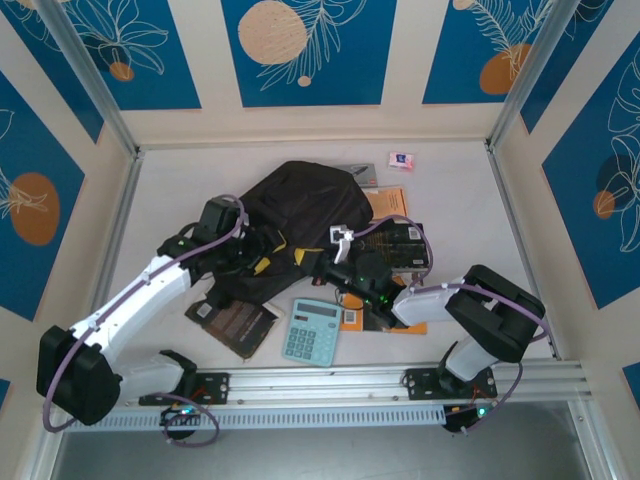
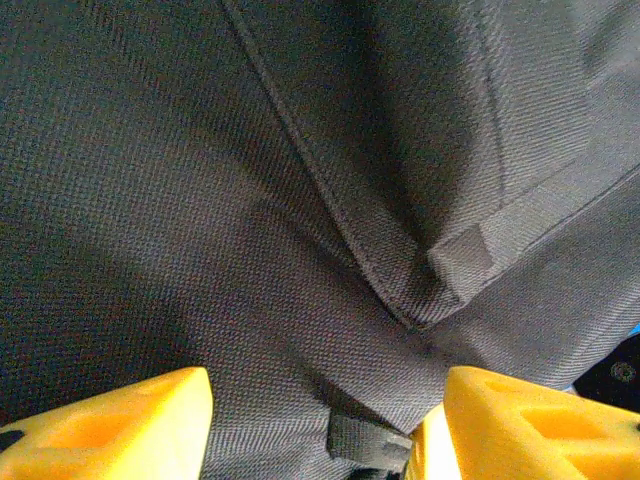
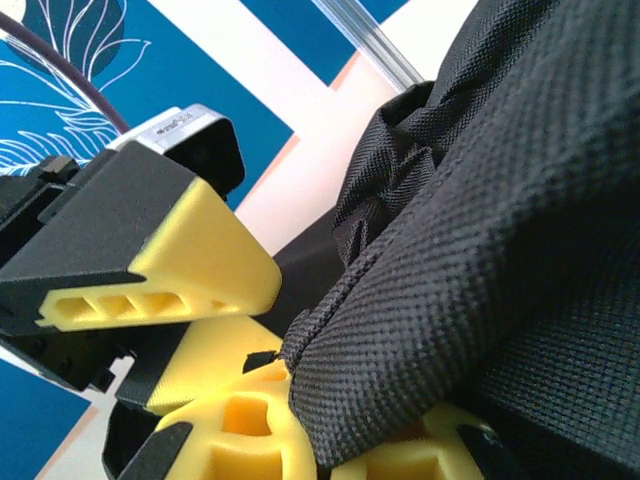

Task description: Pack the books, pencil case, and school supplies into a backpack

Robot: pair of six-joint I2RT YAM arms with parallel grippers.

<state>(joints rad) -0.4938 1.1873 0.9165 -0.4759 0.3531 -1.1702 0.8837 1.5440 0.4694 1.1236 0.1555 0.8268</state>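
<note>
Backpack (image 1: 300, 205) fabric spans the gap ahead of our left claw (image 2: 325, 425), whose fingers (image 2: 110, 425) stand parted, released. Our right claw (image 3: 270, 345) is closed, a fold of fabric pinched between its fingers. The teal calculator (image 1: 311, 331) sits on the worktop (image 1: 455, 200) on the near side of both claws.

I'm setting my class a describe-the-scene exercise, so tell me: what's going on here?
The black backpack lies in the middle of the table, handled from both sides. The left pincer is open with bag fabric between its fingers. The right pincer is closed on a folded fabric edge. A teal calculator, a dark brown book and a small eraser lie outside the bag, not yet packed.
</note>
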